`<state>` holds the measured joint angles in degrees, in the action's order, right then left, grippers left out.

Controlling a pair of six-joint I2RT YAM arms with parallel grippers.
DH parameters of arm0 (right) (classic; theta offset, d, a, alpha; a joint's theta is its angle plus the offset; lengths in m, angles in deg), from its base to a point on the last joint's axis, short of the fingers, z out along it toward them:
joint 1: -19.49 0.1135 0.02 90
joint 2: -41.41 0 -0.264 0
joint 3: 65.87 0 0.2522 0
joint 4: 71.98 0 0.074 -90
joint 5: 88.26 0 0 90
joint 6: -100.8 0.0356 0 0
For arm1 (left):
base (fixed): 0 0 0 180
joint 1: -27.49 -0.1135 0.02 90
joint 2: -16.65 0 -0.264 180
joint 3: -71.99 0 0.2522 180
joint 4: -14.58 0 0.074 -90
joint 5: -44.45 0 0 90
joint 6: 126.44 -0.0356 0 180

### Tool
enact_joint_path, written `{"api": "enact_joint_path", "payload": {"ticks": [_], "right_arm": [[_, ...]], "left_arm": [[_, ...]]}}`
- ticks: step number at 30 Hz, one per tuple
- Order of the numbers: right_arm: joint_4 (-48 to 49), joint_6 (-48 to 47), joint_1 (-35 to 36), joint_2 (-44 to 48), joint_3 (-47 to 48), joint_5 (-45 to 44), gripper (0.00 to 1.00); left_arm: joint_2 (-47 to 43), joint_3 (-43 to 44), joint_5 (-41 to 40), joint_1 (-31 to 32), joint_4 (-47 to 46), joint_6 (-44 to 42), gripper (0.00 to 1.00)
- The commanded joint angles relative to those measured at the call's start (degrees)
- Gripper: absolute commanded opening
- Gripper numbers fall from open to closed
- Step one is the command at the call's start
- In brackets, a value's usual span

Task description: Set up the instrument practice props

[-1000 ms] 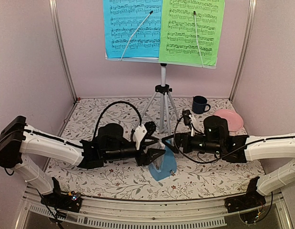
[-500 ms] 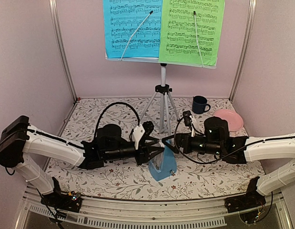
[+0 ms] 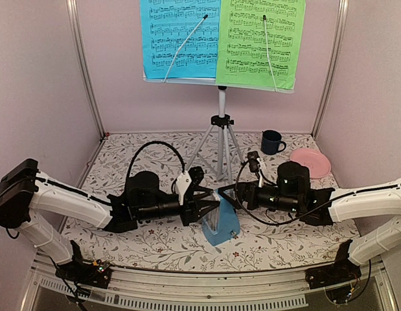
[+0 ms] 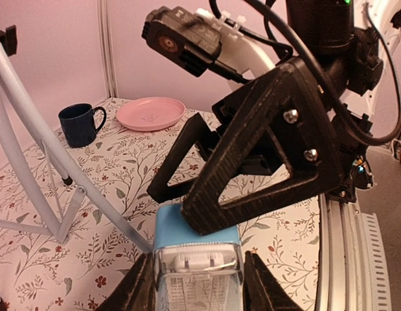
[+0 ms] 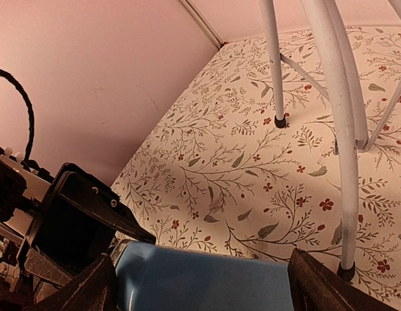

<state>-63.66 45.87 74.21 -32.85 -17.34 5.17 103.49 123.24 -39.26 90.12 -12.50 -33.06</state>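
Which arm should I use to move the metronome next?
Left, probably: its end effector is closed on the metronome's sides, while the right end effector grips it with fingers wide apart.

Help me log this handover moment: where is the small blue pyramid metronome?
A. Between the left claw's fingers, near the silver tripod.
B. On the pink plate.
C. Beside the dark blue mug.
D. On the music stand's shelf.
A: the left wrist view shows the small blue pyramid metronome held between the fingers of the left claw, while the round pink plate and dark blue mug sit well behind it.
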Motion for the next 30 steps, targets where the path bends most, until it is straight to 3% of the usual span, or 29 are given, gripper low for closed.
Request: {"api": "enact_joint_path", "payload": {"ticks": [1, 12, 16, 23, 30], "right_arm": [[-10.3, -2.5, -1.0, -2.9, -4.4, -6.4, 0.92], [-8.1, -3.6, -2.4, -4.9, -8.6, -7.1, 0.91], [-8.3, -4.1, -2.4, -3.8, -7.9, -6.6, 0.91], [-6.7, -5.8, -2.3, -2.9, -5.9, -3.0, 0.92], [-5.5, -7.5, -2.2, -2.8, -3.7, -0.6, 0.92]], "left_arm": [[-2.3, -1.7, 2.0, -0.1, -1.4, -1.4, 0.11], [-4.6, -4.3, 1.5, 0.6, -4.9, -2.9, 0.07], [-9.4, -6.1, -1.1, -0.6, -1.0, 1.3, 0.05], [-17.7, -1.7, -8.4, -7.2, 26.7, 8.7, 0.02], [-10.8, 10.3, -8.5, -18.0, 54.1, 12.7, 0.01]]}}
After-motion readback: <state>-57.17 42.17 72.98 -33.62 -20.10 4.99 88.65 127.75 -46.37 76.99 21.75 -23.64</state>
